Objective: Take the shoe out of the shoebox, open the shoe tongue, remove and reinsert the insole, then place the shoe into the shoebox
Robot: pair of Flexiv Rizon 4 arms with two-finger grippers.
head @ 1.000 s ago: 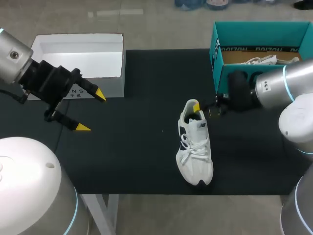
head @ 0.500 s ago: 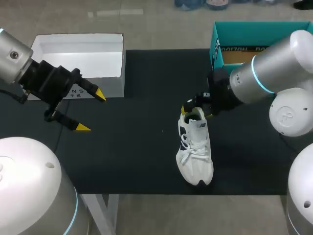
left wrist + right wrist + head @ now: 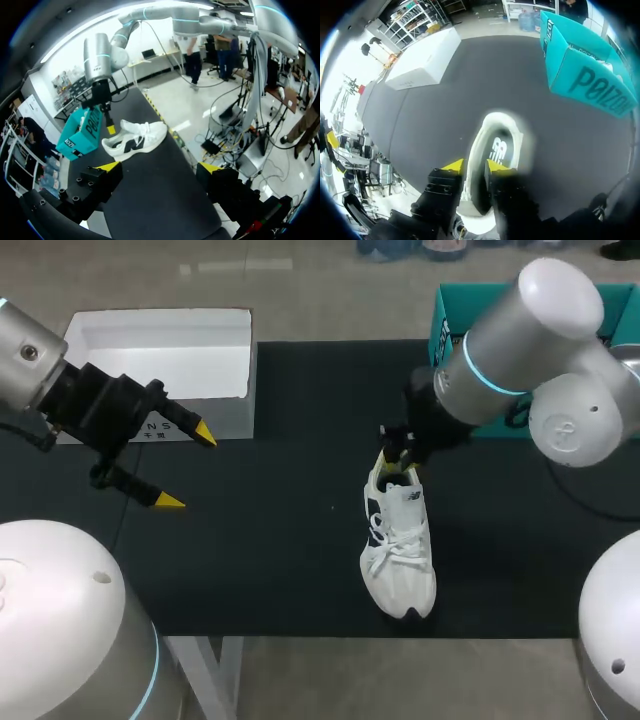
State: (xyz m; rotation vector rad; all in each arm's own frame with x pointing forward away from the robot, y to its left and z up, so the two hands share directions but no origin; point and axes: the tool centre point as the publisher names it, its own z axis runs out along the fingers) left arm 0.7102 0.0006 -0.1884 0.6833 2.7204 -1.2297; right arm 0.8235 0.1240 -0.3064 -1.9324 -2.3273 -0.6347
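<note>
Right gripper (image 3: 475, 166) is closing just over the shoe's heel collar. Shoe is sitting sole-down on the table (image 3: 280, 390), out of the teal shoebox (image 3: 441, 330) and near it. Left gripper (image 3: 187, 467) is hanging with jaws released by the white box (image 3: 160, 350), well apart from the shoe
</note>
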